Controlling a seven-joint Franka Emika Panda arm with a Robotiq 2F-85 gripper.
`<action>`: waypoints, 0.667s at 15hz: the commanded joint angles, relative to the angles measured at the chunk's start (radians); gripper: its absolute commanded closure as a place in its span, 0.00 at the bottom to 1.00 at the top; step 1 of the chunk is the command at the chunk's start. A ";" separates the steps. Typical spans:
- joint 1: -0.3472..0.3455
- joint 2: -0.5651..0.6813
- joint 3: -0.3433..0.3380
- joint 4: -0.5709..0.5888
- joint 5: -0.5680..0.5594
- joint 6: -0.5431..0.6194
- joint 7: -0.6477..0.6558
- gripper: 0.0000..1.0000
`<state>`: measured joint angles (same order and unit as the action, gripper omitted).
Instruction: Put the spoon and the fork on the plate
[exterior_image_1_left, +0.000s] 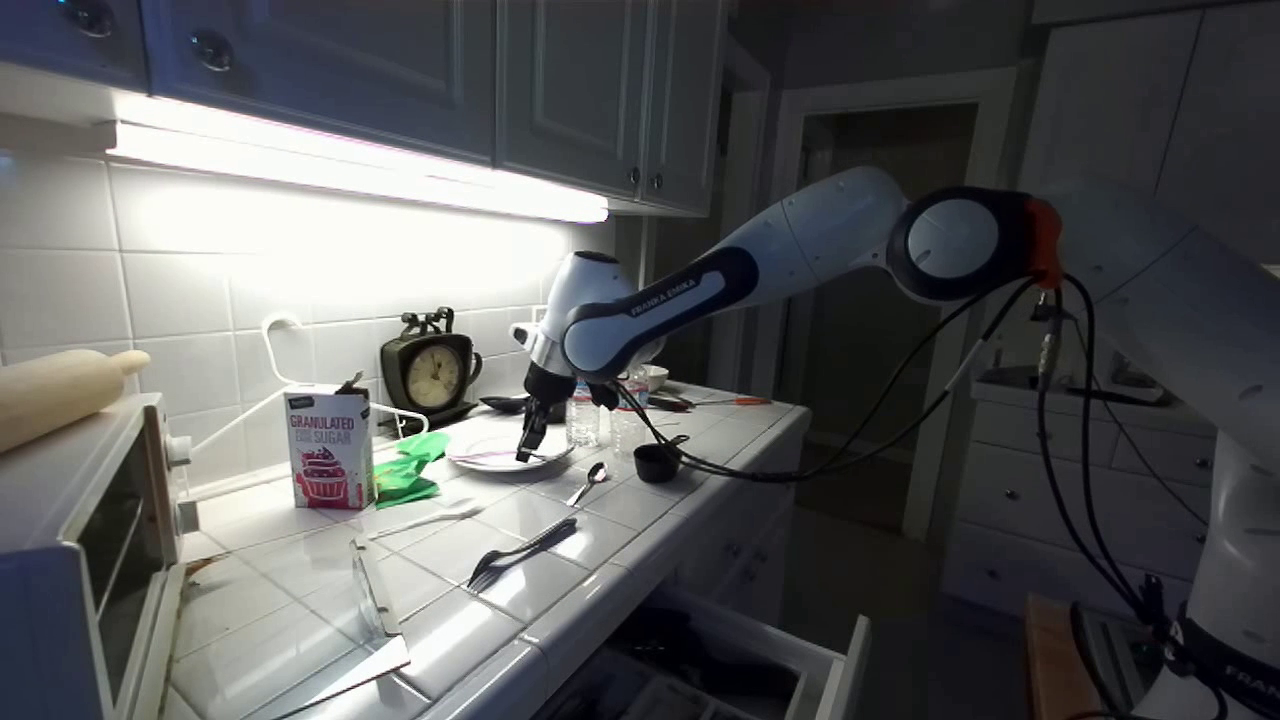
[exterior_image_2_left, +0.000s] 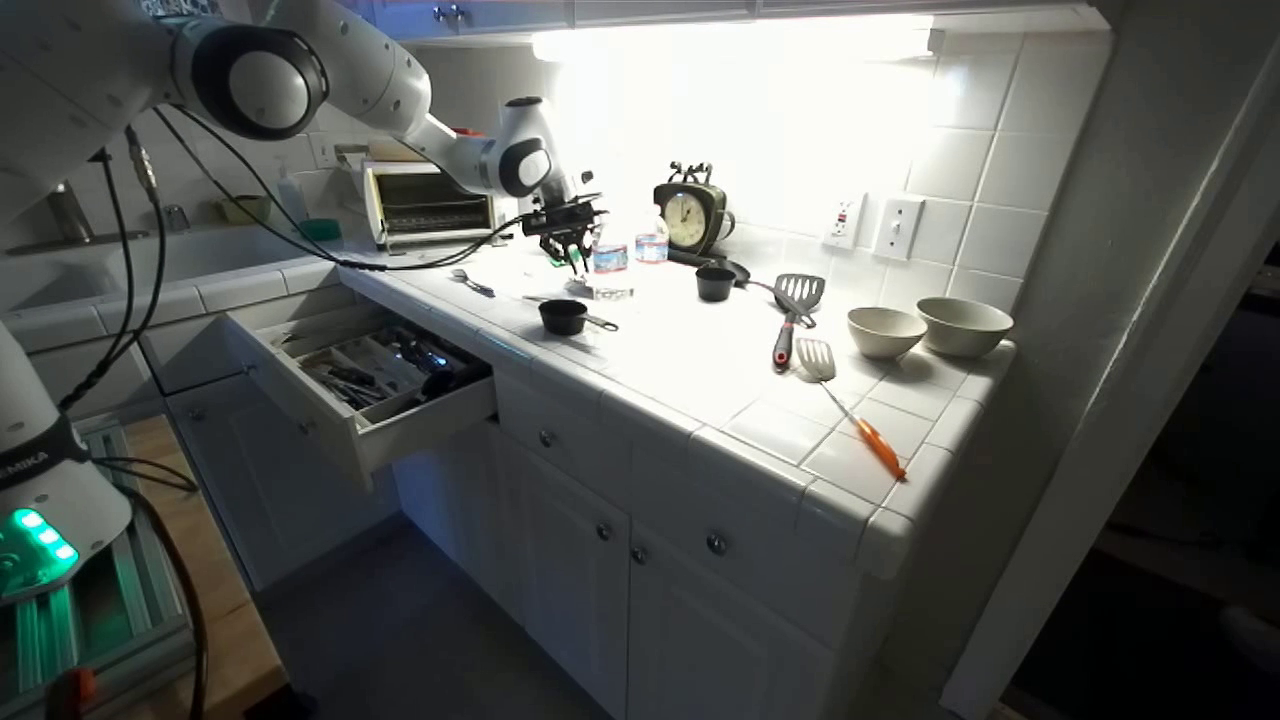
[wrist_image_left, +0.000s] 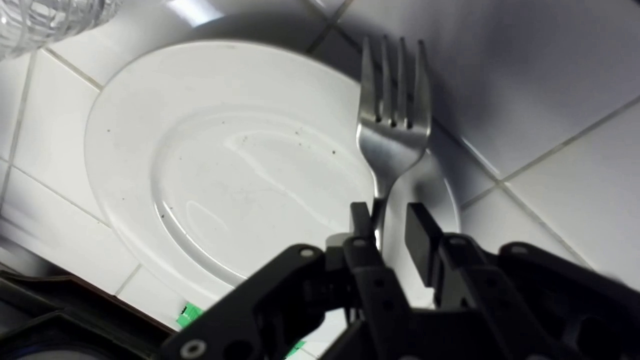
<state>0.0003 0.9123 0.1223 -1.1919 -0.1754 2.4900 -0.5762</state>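
1. Plate (wrist_image_left: 250, 175): round, white, flat on the counter (exterior_image_1_left: 610, 530).
2. Fork (wrist_image_left: 392, 142): shiny, over the plate, tines past its rim.
3. Second fork (exterior_image_1_left: 530, 543): dark, on the counter.
4. Spoon (exterior_image_1_left: 595, 474): shiny, lying near the plate.

A strip light (exterior_image_1_left: 360, 172) beneath the cabinets (exterior_image_1_left: 330, 70) glares on white wall tiles (exterior_image_1_left: 175, 290); the doorway (exterior_image_1_left: 850, 350) stands dark.

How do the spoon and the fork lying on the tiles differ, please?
The spoon ends in an oval bowl, the fork in tines. The spoon's bowl points away from the toaster oven; the fork's tines toward it. The spoon lies nearer the plate than the fork. Both look slim and shiny.
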 joint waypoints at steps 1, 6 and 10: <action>0.002 0.026 0.006 0.051 0.002 -0.028 -0.019 0.71; 0.001 0.002 0.012 0.031 0.008 -0.014 -0.012 0.28; -0.009 -0.035 0.032 -0.003 0.021 -0.021 -0.021 0.01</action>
<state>0.0010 0.9082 0.1311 -1.1760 -0.1753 2.4902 -0.5767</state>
